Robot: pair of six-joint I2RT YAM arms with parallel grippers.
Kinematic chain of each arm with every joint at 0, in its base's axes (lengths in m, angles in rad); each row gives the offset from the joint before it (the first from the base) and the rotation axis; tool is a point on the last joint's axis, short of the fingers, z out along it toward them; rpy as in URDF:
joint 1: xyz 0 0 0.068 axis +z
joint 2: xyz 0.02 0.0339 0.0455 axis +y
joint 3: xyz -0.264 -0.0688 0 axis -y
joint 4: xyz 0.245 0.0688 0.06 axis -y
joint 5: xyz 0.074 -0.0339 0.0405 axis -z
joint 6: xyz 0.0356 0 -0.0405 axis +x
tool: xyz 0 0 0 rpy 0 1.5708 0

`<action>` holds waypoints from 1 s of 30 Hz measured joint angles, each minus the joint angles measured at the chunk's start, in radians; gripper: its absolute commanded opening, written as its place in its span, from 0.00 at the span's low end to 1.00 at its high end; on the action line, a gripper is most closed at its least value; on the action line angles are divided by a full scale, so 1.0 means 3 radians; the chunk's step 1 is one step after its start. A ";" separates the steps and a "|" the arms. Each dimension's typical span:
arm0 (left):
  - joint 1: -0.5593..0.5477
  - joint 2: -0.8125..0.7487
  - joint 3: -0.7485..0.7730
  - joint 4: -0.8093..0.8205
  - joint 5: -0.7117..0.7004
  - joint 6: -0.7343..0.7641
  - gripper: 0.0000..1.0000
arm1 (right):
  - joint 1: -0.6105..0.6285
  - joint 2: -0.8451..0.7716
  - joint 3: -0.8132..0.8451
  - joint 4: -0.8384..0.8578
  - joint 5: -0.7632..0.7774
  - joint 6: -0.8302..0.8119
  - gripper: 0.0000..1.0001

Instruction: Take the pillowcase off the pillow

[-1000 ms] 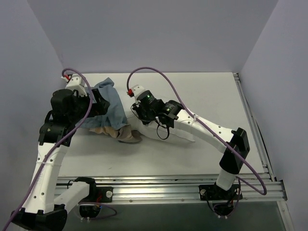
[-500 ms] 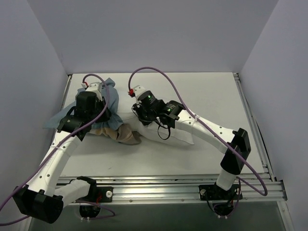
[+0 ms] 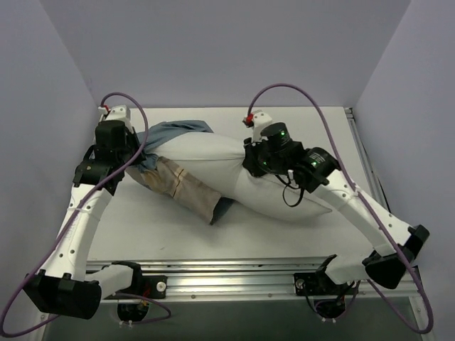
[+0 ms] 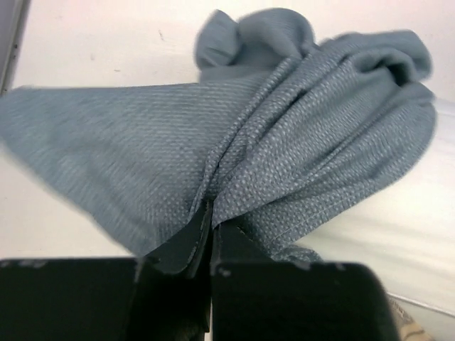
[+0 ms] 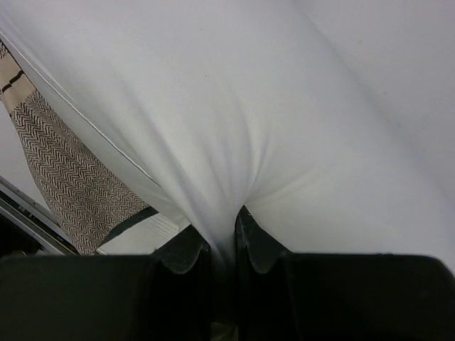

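Note:
The white pillow (image 3: 213,153) lies stretched across the table's middle. Its left end sits in the pillowcase (image 3: 181,186), whose tan-striped part spreads toward the front. A blue fold (image 3: 178,129) of the case bunches behind the pillow. My left gripper (image 3: 141,158) is at the case's left end. In the left wrist view the left gripper (image 4: 212,219) is shut on a pinch of the blue-grey pillowcase (image 4: 284,142), with the white pillow (image 4: 405,227) at the right. My right gripper (image 3: 250,162) pinches the pillow's top. The right wrist view has the right gripper (image 5: 222,234) shut on a ridge of the pillow (image 5: 249,106), beside the herringbone pillowcase (image 5: 64,170).
The white table (image 3: 298,124) is boxed in by pale walls at the back and both sides. A metal rail (image 3: 249,273) runs along the front edge and another rail (image 3: 370,163) down the right side. Purple cables (image 3: 298,91) loop above both arms.
My left gripper has shut on the pillowcase and drawn back left. My right arm has pulled the pillow to the right, and far more white pillow now shows outside the case.

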 measured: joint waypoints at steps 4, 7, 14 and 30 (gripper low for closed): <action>0.0107 0.0065 0.0079 -0.0009 -0.0051 0.0085 0.02 | -0.0109 -0.0352 0.0038 -0.0211 -0.0116 -0.0017 0.00; 0.0151 0.0165 0.0104 -0.0005 -0.0146 0.0111 0.02 | -0.0165 -0.0521 0.0126 -0.0430 -0.0140 -0.0034 0.00; 0.0351 0.0528 0.0111 0.0058 -0.0532 0.0146 0.02 | -0.0259 -0.0841 0.0287 -0.0862 -0.0058 -0.0071 0.00; 0.0458 0.1577 0.1380 0.0045 -0.0444 0.0135 0.02 | -0.0310 -0.0618 0.1319 -0.1096 0.0453 -0.0277 0.00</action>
